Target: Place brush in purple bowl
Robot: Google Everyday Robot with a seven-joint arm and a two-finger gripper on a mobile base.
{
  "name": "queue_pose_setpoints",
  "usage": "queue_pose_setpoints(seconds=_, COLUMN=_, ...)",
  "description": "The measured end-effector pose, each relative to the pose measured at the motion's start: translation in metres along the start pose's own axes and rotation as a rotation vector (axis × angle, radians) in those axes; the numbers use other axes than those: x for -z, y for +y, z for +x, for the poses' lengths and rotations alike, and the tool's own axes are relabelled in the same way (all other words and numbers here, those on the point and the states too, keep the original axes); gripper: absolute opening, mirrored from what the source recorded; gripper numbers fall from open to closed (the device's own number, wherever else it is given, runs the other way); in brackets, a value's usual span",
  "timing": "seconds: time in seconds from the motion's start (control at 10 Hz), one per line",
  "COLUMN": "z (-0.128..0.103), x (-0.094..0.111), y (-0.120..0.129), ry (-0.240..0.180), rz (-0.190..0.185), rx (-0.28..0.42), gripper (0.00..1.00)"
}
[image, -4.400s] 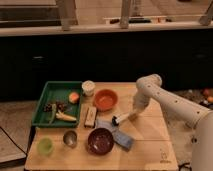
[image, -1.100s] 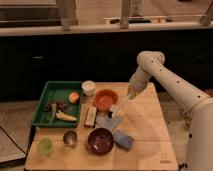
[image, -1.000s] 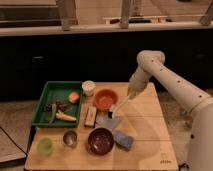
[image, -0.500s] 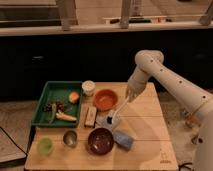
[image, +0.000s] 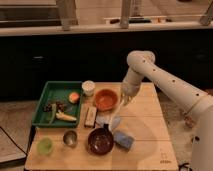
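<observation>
Hanging aslant from the gripper [image: 123,102], jaws closed tight on the handle's upper end: brush [image: 114,122], lower end close to the far rim of the purple bowl [image: 92,146]. Gripper placed above the tabletop [image: 150,116], just right of the orange bowl [image: 105,99]. Blue sponge [image: 123,139] beside the purple bowl's right edge; tan block [image: 90,115] beyond it, left; green tray [image: 55,84] farther left.

No legible text anywhere. Small dark mark [image: 162,161] near a bench [image: 150,117] corner, unreadable. End effector [image: 122,101] grips brush [image: 114,123] beside orange bowl [image: 105,99].
</observation>
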Motion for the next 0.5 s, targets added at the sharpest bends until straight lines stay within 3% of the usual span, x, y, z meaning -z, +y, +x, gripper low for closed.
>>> queue_pose_setpoints(seconds=0.5, z=-0.032, x=-0.01, y=-0.001, ry=-0.069, rz=-0.054, rx=0.04, gripper=0.0)
